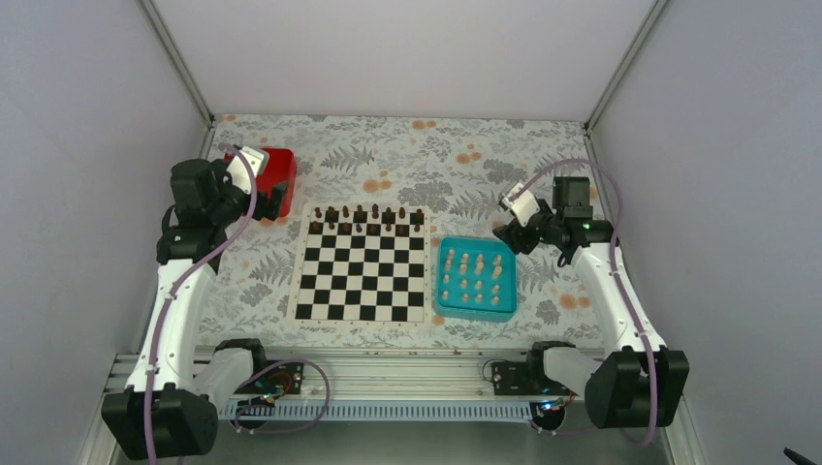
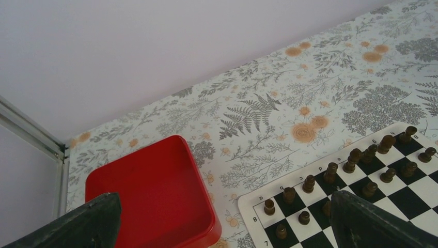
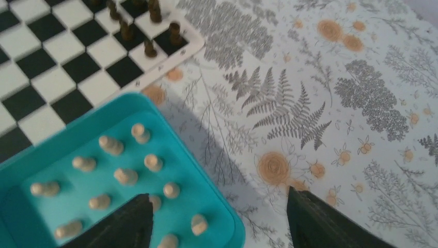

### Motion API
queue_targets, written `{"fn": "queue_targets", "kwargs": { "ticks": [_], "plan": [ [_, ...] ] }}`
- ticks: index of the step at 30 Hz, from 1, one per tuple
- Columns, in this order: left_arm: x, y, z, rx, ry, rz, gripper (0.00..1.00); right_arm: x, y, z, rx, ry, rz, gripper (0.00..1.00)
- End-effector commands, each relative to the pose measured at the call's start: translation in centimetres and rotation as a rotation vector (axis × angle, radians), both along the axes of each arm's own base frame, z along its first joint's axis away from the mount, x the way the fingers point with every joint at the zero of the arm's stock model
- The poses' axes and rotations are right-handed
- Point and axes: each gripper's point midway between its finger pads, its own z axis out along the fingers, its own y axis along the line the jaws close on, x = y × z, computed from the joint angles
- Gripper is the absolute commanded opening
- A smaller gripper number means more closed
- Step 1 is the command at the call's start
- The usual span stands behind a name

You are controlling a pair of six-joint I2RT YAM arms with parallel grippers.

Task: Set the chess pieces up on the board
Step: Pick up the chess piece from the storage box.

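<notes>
The chessboard (image 1: 363, 263) lies mid-table with dark pieces (image 1: 361, 217) standing in its two far rows; the left wrist view shows them (image 2: 356, 165) too. Several light pieces (image 1: 475, 276) stand in a teal tray (image 1: 442, 291) right of the board, seen also in the right wrist view (image 3: 126, 175). My left gripper (image 1: 276, 199) hovers open above the red tray (image 1: 281, 167), which is empty (image 2: 150, 196). Over the teal tray's far right corner (image 3: 227, 217) my right gripper (image 1: 511, 235) hangs open, holding nothing.
A floral cloth (image 1: 407, 145) covers the table. White walls close in at the back and both sides. The red tray sits just left of the board's far corner (image 2: 248, 204).
</notes>
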Motion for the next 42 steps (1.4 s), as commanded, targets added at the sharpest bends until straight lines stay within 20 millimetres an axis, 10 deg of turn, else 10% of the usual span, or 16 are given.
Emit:
{"fn": "queue_targets", "kwargs": {
  "ticks": [1,5,18,42],
  "plan": [
    [0.3,-0.2,-1.0,-0.002,0.021,-0.023,1.0,-2.1,-1.0,-1.3,-0.102,0.096,-0.01,0.57],
    [0.3,-0.8,-1.6,-0.026,0.039,-0.062,1.0,-4.5,-1.4,-3.9,-0.137,0.236,-0.008,0.39],
    [0.6,-1.2,-2.2,-0.03,0.052,-0.093,1.0,-8.2,-1.2,-9.3,-0.174,0.378,0.0,0.43],
    [0.3,-0.7,-3.4,-0.005,0.045,-0.069,1.0,-5.2,-0.5,-11.3,-0.213,0.386,0.001,0.41]
  ]
}}
